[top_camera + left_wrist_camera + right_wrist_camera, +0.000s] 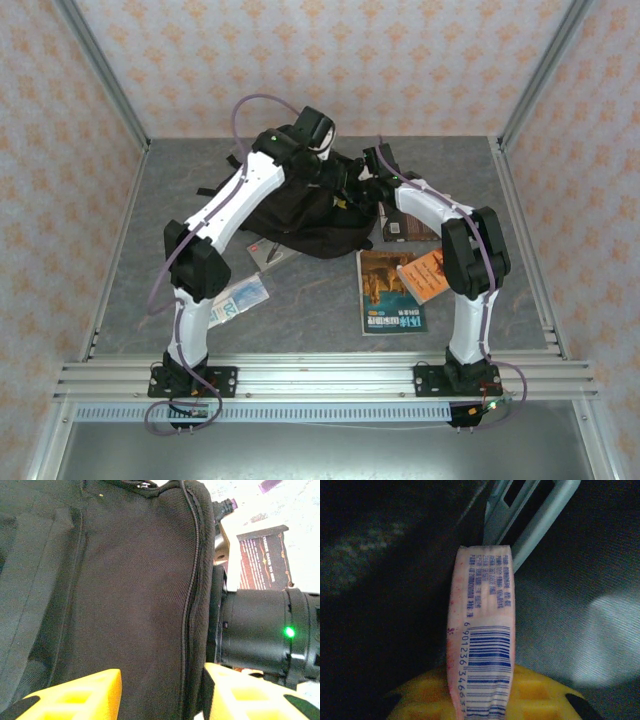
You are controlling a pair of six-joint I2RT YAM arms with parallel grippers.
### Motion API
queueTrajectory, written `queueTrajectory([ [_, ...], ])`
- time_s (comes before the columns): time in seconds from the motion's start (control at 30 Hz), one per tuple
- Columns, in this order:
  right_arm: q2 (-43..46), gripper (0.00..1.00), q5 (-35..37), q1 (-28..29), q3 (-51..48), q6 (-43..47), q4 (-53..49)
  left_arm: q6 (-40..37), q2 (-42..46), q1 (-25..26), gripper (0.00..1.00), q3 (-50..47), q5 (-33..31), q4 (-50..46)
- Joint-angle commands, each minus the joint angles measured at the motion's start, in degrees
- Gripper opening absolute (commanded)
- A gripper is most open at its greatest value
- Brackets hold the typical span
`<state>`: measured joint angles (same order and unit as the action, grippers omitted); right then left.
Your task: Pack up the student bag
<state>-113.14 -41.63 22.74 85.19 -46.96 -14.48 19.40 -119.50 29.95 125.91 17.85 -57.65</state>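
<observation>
The student bag (295, 215), a big black backpack, lies mid-table under both wrists. My left gripper (335, 178) hovers at its right rim. In the left wrist view the yellow fingers (80, 697) stand apart astride the bag's zip edge (192, 605), with black fabric (125, 580) between them. My right gripper (365, 185) reaches into the bag's opening. The right gripper (487, 700) is shut on a pinkish-white packet (485, 630) with a blue barcode, held upright amid the dark bag lining (380, 605). A pale plastic piece (530, 515) lies beyond the packet.
A picture book (385, 295) with an orange card (425, 275) on it lies front right of the bag. A dark book (405, 228) (262, 560) sits at the bag's right. A blue-white packet (240, 298) and a small grey item (272, 252) lie front left.
</observation>
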Motion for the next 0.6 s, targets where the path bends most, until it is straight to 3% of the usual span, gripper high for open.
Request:
queueTrajectory([
  [0.0, -0.7, 0.14, -1.4, 1.0, 2.9, -0.4, 2.1, -0.9, -1.5, -0.2, 0.45, 2.6, 0.6, -1.0],
  [0.1, -0.9, 0.14, -1.4, 1.1, 3.4, -0.5, 2.0, -1.4, -2.6, -0.2, 0.37, 4.7, -0.3, -2.0],
  [0.27, -0.9, 0.14, -1.3, 1.2, 3.9, -0.5, 1.9, -1.7, -2.1, -1.2, 0.0, 5.8, -1.5, -2.6],
  [0.57, -2.4, 0.17, -1.4, 1.7, 6.0, -2.5, 2.7, -6.3, 8.0, -2.5, 0.0, 2.9, -6.2, 3.2],
])
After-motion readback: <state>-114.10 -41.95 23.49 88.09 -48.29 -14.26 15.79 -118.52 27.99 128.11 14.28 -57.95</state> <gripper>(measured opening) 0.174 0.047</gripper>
